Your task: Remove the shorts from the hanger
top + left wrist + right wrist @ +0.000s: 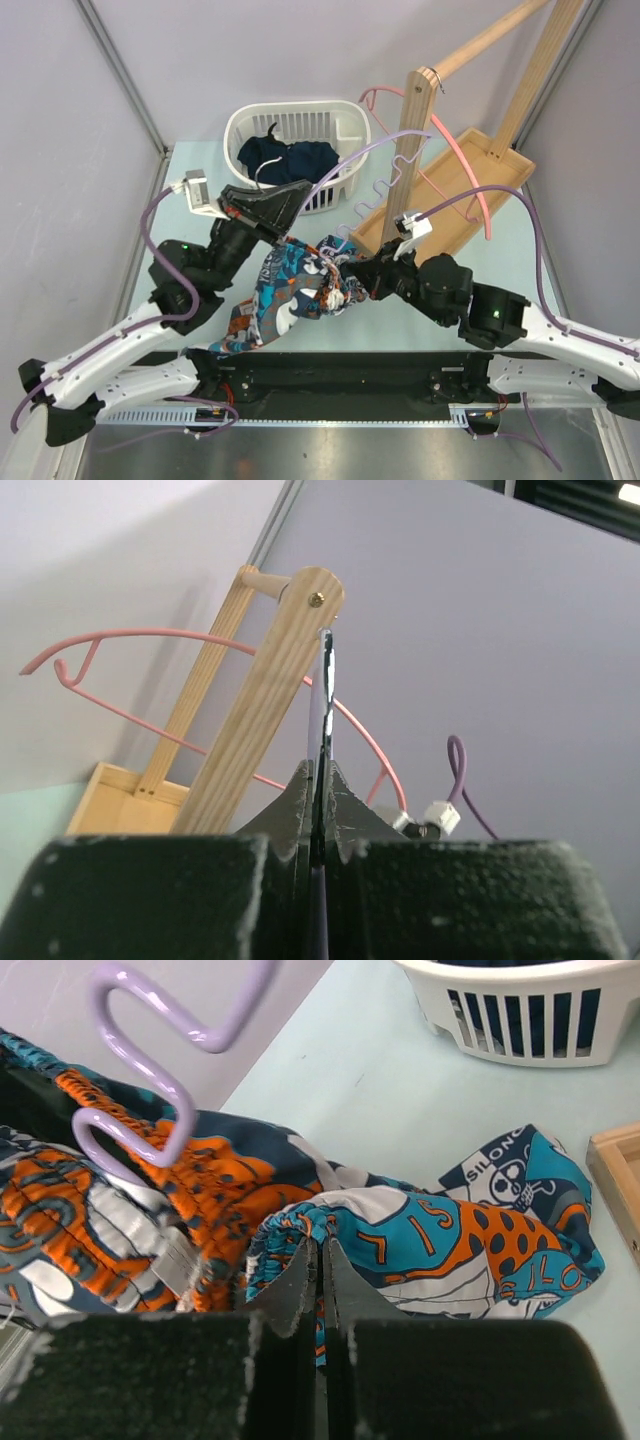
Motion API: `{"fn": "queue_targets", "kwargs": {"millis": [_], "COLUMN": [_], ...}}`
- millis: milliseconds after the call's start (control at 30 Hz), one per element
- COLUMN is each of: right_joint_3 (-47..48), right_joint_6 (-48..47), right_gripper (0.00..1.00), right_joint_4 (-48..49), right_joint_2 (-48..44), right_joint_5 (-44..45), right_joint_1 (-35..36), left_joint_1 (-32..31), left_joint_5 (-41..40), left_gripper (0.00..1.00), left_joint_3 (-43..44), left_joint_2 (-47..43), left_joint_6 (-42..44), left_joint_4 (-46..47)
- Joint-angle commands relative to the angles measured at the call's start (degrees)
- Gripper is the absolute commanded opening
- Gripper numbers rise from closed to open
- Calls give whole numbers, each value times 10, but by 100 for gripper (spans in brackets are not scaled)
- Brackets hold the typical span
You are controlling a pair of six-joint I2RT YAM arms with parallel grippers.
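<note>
The colourful shorts (290,295) hang bunched between the two arms above the table; they fill the right wrist view (470,1235). The lavender hanger (375,175) arcs up from the left gripper toward the wooden post, and its wavy bar (150,1080) shows just above the waistband. My left gripper (285,200) is shut on the hanger's thin rod (318,710). My right gripper (372,275) is shut on a fold of the shorts' waistband (320,1230).
A white laundry basket (345,130) with a dark navy garment (290,155) stands at the back. A wooden rack with a post (415,140) and tray base (460,190) is at the right, holding a pink hanger (465,160). Grey walls close both sides.
</note>
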Motion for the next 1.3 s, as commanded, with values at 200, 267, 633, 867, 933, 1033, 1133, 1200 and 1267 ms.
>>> {"fn": "queue_targets", "kwargs": {"millis": [200, 267, 633, 867, 933, 1033, 1133, 1200, 1267], "right_joint_3": [-7, -7, -7, -7, -7, -7, -7, -6, -3], "right_joint_6": [-49, -49, -12, -27, -27, -26, -25, -27, -31], "right_gripper": [0, 0, 0, 0, 0, 0, 0, 0, 0], "right_joint_4": [114, 114, 17, 57, 70, 89, 118, 141, 184], "right_joint_2": [-20, -22, -74, -49, -32, -9, 8, 28, 55], "right_joint_5": [-87, -115, 69, 86, 76, 61, 50, 40, 41], "right_joint_1": [22, 25, 42, 24, 21, 18, 18, 18, 18], "left_joint_1": [3, 5, 6, 6, 6, 6, 6, 6, 6], "left_joint_5": [-9, 7, 106, 110, 105, 95, 68, 21, -7], "left_gripper": [1, 0, 0, 0, 0, 1, 0, 0, 0], "left_joint_3": [-49, -55, 6, 18, 24, 44, 50, 57, 58], "left_joint_2": [12, 12, 21, 27, 18, -9, -54, -81, -125], "left_joint_6": [-79, -51, 127, 13, -7, 7, 43, 65, 96], "left_joint_4": [287, 311, 259, 274, 249, 169, 68, -18, -73]}}
